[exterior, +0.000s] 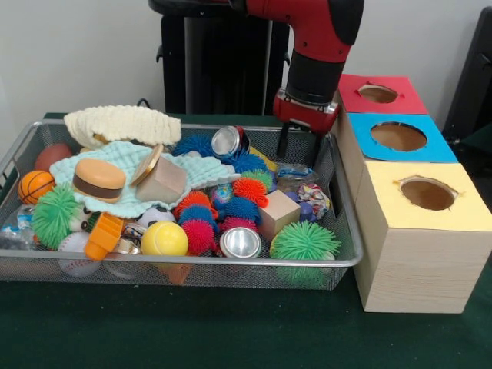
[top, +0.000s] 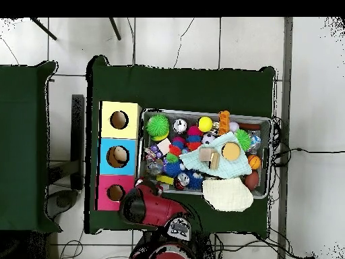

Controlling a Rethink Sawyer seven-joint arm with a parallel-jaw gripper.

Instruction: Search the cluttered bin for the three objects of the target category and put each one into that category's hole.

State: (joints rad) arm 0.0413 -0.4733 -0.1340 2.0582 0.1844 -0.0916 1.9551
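The green-covered table (exterior: pixel 231 330) carries everything, and only the overhead view shows its whole outline, while the front view cuts it off at the bottom and sides. The red and black arm (exterior: pixel 319 46) comes down at the bin's far corner beside the boxes; from overhead its bulk hides whatever hangs beneath it. The cluttered bin (exterior: pixel 192 261), a wide wire-mesh tray, sits on the table just beside a row of three wooden boxes, each with one round hole: yellow top (exterior: pixel 427 196) nearest the camera, blue top (exterior: pixel 400 138) in the middle, red top (exterior: pixel 380 94) farthest. Inside the bin, two cloths show: a cream one (exterior: pixel 123 123) draped over the far rim and a pale mint one (exterior: pixel 115 173) under a toy hamburger (exterior: pixel 98 179). Two wooden blocks (exterior: pixel 278 214), two shiny metal drink cans, two green spiky balls (exterior: pixel 304 242) and several smaller red, orange and blue spiky balls (exterior: pixel 198 234) can be counted; the exact number of these is hard to tell because they overlap. One yellow ball (exterior: pixel 164 239) lies near the front, and one small basketball (exterior: pixel 35 185) at the left end. The gripper (exterior: pixel 299 146) hangs over the bin's far right corner with its two dark fingers apart, holding nothing.
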